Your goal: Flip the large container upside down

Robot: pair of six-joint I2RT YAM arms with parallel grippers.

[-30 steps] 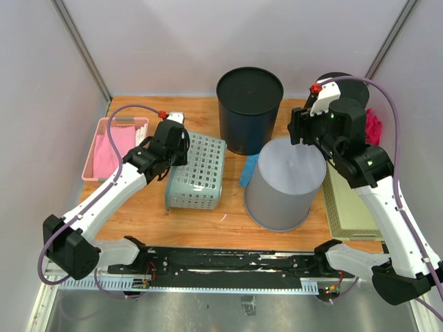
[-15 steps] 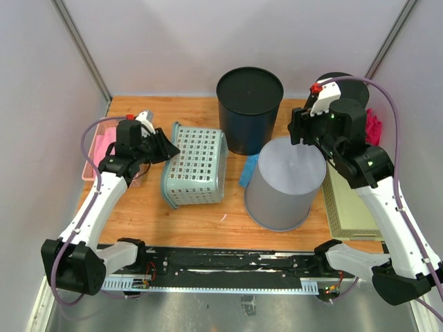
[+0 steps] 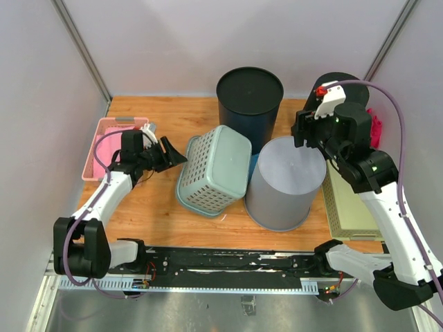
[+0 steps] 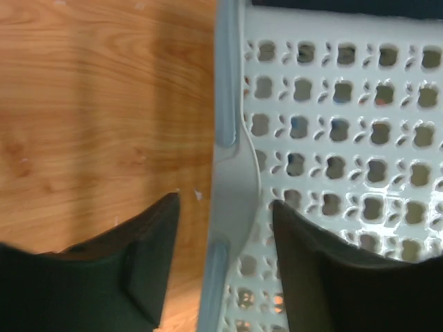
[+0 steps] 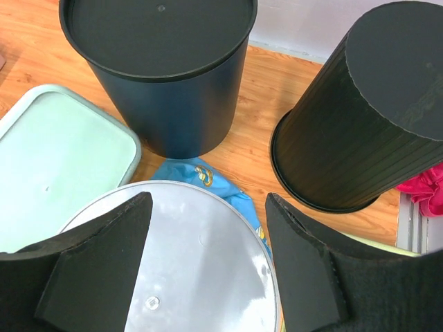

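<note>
While green basket lies tipped base-up, grey bin inverted beside

blue cloth: mostly hidden behind grey bin | basket: wholly in frame

I'm looking at the basket at centre frame — pale green perforated plastic, shining slightly. The table is showing smooth wood grain, the grey bin is giving off a satin sheen, and the dark bin at upper middle is looking matt.
</note>
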